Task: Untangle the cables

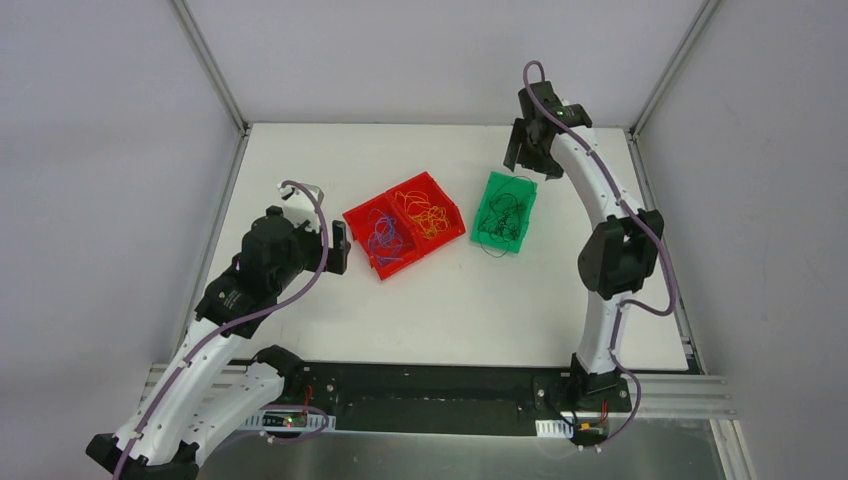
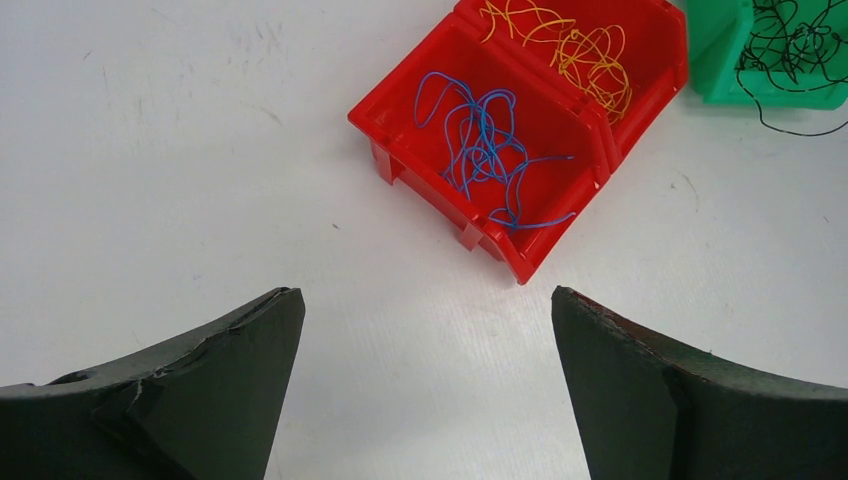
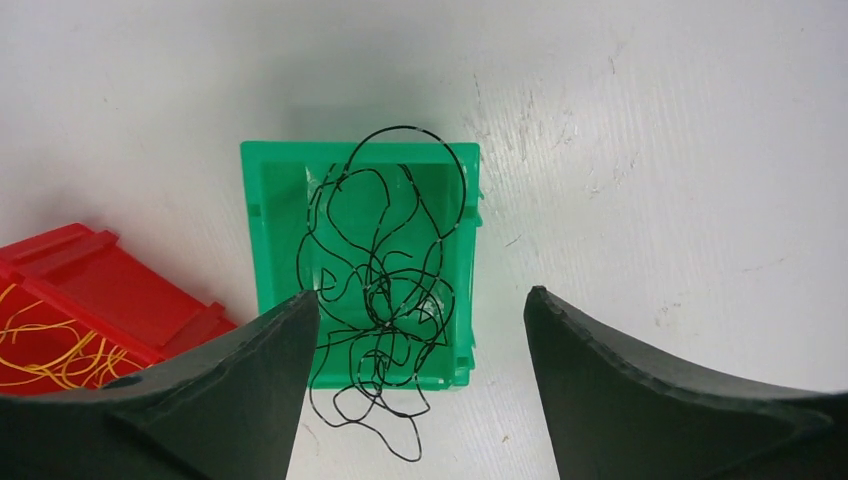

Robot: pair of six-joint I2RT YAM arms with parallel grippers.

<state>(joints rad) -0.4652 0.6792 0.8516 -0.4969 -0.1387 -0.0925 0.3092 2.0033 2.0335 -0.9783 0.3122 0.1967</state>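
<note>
On the white table point(image 1: 450, 310) we see three sorted heaps of cables. Two red bins point(image 1: 402, 262) sit touching side by side near the middle. The bin nearer the left arm holds the blue cables point(image 2: 485, 150) and its neighbour holds the orange cables point(image 2: 585, 55). Just to their right, a little apart, stands a green bin point(image 3: 252, 230) with the black cables point(image 3: 385, 270) in it. Most of that black tangle lies inside, but one loop arcs over the far rim and a few curls spill over the near rim onto the table. The right gripper point(image 3: 420, 300) hangs over the green bin at its far end. Its jaws are spread wide with nothing between them, and the black strands lie loose below. The left gripper point(image 2: 425, 300) hangs high just left of the red bins and points at them. Its jaws are fully apart and hold nothing, with only bare table between its fingers point(image 2: 230, 380).
</note>
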